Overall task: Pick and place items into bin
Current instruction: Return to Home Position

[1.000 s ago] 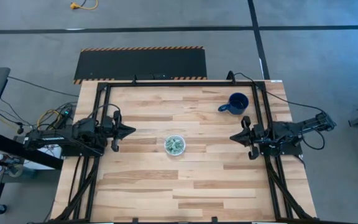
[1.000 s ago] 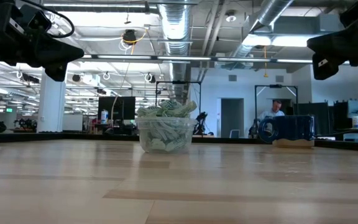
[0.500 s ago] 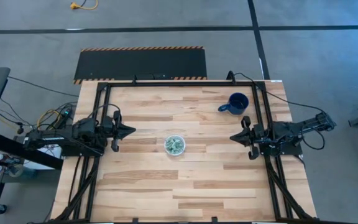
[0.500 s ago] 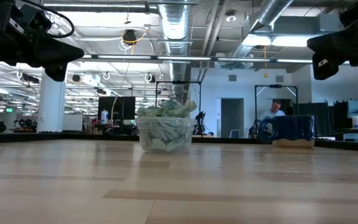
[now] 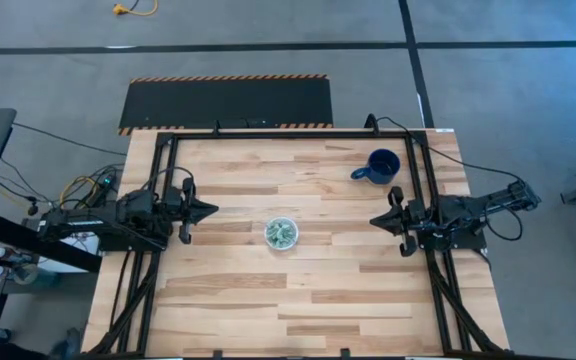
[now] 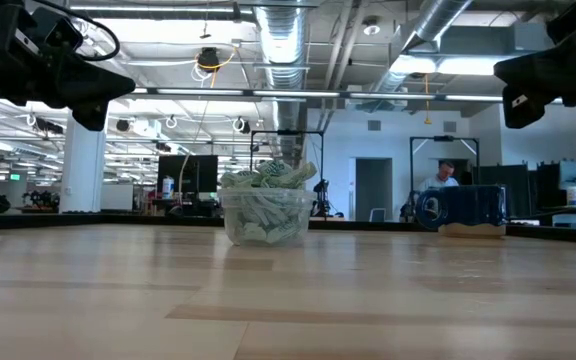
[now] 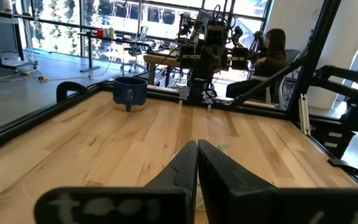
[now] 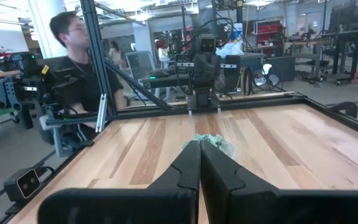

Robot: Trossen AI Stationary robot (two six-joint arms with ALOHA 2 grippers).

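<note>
The translucent cup [image 5: 281, 234] stands upright on its base at the middle of the table, heaped with pale green-and-white wrapper pieces [image 6: 266, 178]. In the low view the cup [image 6: 265, 218] shows the pieces piled above its rim. My left gripper [image 5: 212, 210] hovers at the table's left side, shut and holding nothing, its tips [image 7: 197, 144] pointing toward the cup. My right gripper [image 5: 373, 221] hovers at the right side, also shut and holding nothing, its tips [image 8: 199, 144] facing the pieces [image 8: 211, 142]. No loose pieces show on the table.
A dark blue mug [image 5: 378, 166] with a handle stands near the table's far right corner. A black metal frame [image 5: 288, 134] runs along the far edge and both sides. People sit beyond the table [image 8: 73, 62]. Bare wood [image 5: 298, 300] lies toward the near edge.
</note>
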